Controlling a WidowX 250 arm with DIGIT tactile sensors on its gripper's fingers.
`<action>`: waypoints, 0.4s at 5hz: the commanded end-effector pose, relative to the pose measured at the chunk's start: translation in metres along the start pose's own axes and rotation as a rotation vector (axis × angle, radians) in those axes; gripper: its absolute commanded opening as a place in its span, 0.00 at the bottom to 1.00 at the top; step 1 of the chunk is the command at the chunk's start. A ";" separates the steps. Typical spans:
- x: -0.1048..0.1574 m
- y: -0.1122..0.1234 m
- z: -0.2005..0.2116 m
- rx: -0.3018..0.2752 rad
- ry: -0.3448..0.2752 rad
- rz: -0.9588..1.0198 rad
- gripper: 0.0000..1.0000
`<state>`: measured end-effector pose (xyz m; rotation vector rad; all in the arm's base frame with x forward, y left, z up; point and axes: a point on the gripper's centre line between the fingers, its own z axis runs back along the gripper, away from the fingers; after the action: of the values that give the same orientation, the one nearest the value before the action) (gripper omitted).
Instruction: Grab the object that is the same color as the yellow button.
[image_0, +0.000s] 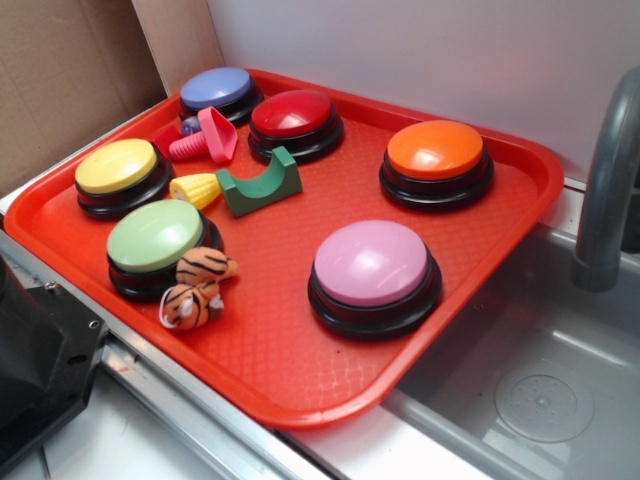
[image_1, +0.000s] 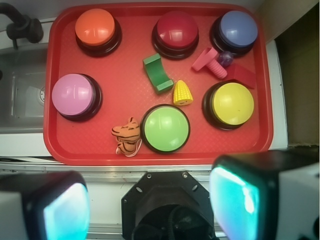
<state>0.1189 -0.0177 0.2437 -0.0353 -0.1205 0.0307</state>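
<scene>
Tray of red plastic (image_0: 480, 290) (image_1: 125, 65), rectangular with raised rim, set beside a grey sink basin (image_0: 560, 390) (image_1: 22, 100) with a curved grey faucet (image_0: 605, 180) (image_1: 20, 25). On the tray, 6 large round push buttons on black bases: pale yellow domed button (image_0: 117, 167) (image_1: 231, 104), light green button (image_0: 155, 236) (image_1: 165, 127), pink button (image_0: 372, 265) (image_1: 74, 95), orange button (image_0: 436, 150) (image_1: 96, 27), dark red button (image_0: 293, 115) (image_1: 175, 29), blue-violet button (image_0: 217, 89) (image_1: 237, 29). Small yellow ribbed plastic corn cob (image_0: 195, 189) (image_1: 182, 93), tapered, lying on the tray floor between the yellow and green buttons, just beside the green arch-shaped block (image_0: 258, 184) (image_1: 158, 73); whether touching the block, not discernible. Orange striped tiger toy (image_0: 197, 289) (image_1: 128, 136) lying against the green button's base, toward the tray's near rim. Pink plastic bolt-like toy (image_0: 208, 140) (image_1: 210, 63) with a threaded shaft, near the blue-violet button, beside a small purple ball (image_0: 190, 125) (image_1: 226, 59) and a red wedge-shaped piece (image_1: 242, 76). Gripper (image_1: 150, 205) seen in the wrist view above the metal ledge outside the tray's near rim, well apart from the corn cob; 2 fingers (image_1: 240, 195) spread wide, nothing between them, glossy pads showing teal reflections.
</scene>
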 end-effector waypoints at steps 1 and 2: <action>0.000 0.000 0.000 0.000 0.000 0.000 1.00; 0.007 0.012 -0.015 -0.007 -0.007 -0.023 1.00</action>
<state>0.1246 -0.0054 0.2240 -0.0370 -0.1133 0.0122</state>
